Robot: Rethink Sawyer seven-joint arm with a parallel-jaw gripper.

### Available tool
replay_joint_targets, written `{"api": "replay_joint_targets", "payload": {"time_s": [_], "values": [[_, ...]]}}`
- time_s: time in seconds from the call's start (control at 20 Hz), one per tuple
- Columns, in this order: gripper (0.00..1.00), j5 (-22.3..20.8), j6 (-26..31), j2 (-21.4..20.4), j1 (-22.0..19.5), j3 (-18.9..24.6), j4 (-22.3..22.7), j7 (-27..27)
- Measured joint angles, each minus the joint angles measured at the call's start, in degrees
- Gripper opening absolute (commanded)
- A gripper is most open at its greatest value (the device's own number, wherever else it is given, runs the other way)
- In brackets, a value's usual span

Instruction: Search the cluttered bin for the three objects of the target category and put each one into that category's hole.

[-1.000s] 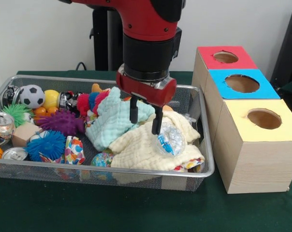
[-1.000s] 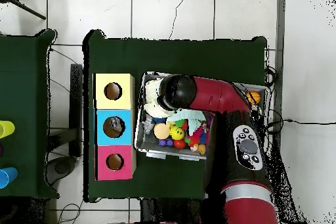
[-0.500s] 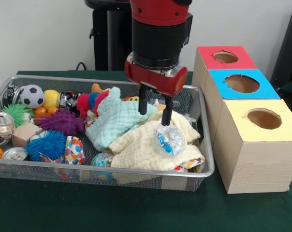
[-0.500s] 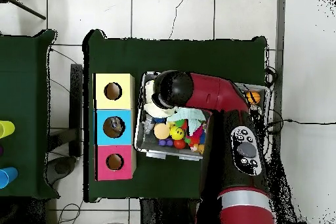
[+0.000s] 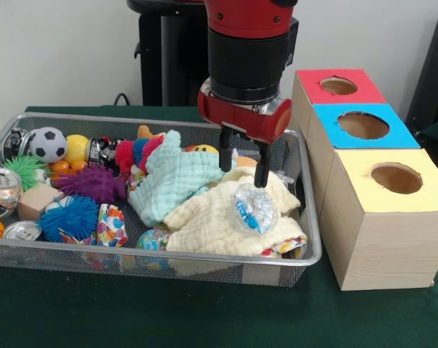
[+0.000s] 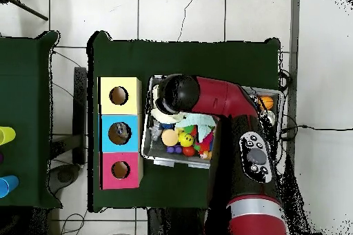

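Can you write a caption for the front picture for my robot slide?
The open gripper hovers above a crushed water bottle lying on a yellow cloth in the toy-filled wire basket.

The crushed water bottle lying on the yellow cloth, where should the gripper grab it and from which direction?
Come straight down from above. The crushed bottle lies exposed on top of the yellow cloth, near the wire basket's box-side rim, with nothing covering it. Probably best to pinch across the crumpled middle at the blue label; the open gripper hangs just above and slightly behind it.

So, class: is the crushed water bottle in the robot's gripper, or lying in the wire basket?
Lying in the basket. The bottle rests on the yellow cloth; the open gripper hangs above it, empty.
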Motion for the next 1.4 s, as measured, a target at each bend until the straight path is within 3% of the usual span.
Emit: {"api": "replay_joint_targets", "payload": {"time_s": [0.75, 1.4], "values": [[1.0, 0.2, -8.0, 1.4, 0.2, 1.9, 2.0, 0.0], [1.0, -3.6, -8.2, 2.0, 2.2, 0.3, 2.0, 0.0]]}}
